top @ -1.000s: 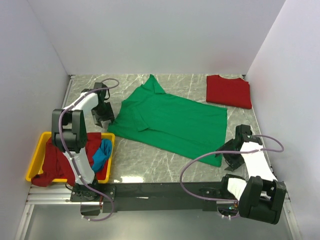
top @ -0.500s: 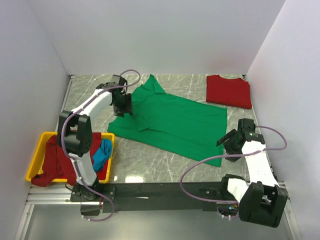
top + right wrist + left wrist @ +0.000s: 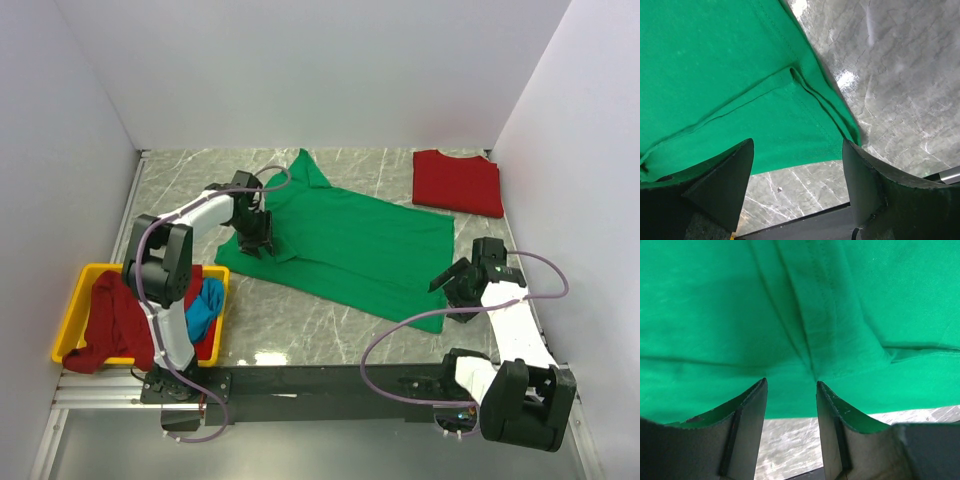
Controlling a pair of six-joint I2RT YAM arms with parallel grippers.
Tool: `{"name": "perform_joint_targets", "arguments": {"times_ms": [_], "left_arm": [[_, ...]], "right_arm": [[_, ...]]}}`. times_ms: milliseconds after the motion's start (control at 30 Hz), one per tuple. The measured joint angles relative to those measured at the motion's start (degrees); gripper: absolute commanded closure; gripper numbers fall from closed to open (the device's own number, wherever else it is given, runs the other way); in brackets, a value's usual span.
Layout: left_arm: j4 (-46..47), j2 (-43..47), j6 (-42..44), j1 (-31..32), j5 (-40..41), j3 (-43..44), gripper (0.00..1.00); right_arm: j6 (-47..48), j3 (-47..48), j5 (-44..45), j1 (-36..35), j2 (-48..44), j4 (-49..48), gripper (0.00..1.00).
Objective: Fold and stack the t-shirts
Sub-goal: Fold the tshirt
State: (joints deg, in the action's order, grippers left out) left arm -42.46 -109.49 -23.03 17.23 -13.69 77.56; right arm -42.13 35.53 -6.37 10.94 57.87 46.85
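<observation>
A bright green t-shirt (image 3: 350, 240) lies spread flat across the middle of the table. My left gripper (image 3: 256, 240) hovers over its left edge by the sleeve seam. In the left wrist view the jaws (image 3: 791, 382) stand apart with green cloth (image 3: 715, 315) and marble below and nothing between them. My right gripper (image 3: 447, 283) is at the shirt's near right corner. It is wide open (image 3: 797, 145) above the hem (image 3: 820, 107). A folded red t-shirt (image 3: 457, 182) lies at the back right. A dark red shirt (image 3: 110, 320) and a blue one (image 3: 205, 308) sit crumpled in the bin.
The yellow plastic bin (image 3: 72, 315) stands at the near left beside the left arm's base. White walls close in the table on the left, back and right. Bare marble (image 3: 300, 320) shows in front of the green shirt, and a black rail runs along the near edge.
The left arm swung right, from beside the shirt to over its left edge, and its jaws narrowed. The right gripper lifted and shifted slightly towards the back of the table.
</observation>
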Motion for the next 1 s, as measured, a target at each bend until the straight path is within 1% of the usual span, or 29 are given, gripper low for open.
{"name": "perform_joint_targets", "arguments": {"times_ms": [133,233,333,833,1000], "left_arm": [[1.09,-1.79,-0.39,0.72,-1.03,0.0,0.52],[1.53,-2.56,-0.68,0.87,-1.73,0.0,0.57],[1.7,-2.82,-0.83,0.96,-2.58,0.0,0.59],[2.58,-3.56,-1.66,1.53,-4.5,0.37,0.57],[2.54,-4.09,-1.66,1.88,-5.01,1.03,0.6]], "right_arm": [[0.0,-0.5,-0.42,-0.11,-0.17,-0.17,0.23],[-0.02,-1.09,-0.59,-0.11,-0.76,-0.44,0.23],[-0.07,-1.53,-0.72,-0.11,-1.09,-0.48,0.23],[-0.44,-2.14,-1.31,-0.13,-1.18,-1.07,0.23],[-0.44,-2.19,-1.66,-0.2,-1.18,-1.09,0.23]]}}
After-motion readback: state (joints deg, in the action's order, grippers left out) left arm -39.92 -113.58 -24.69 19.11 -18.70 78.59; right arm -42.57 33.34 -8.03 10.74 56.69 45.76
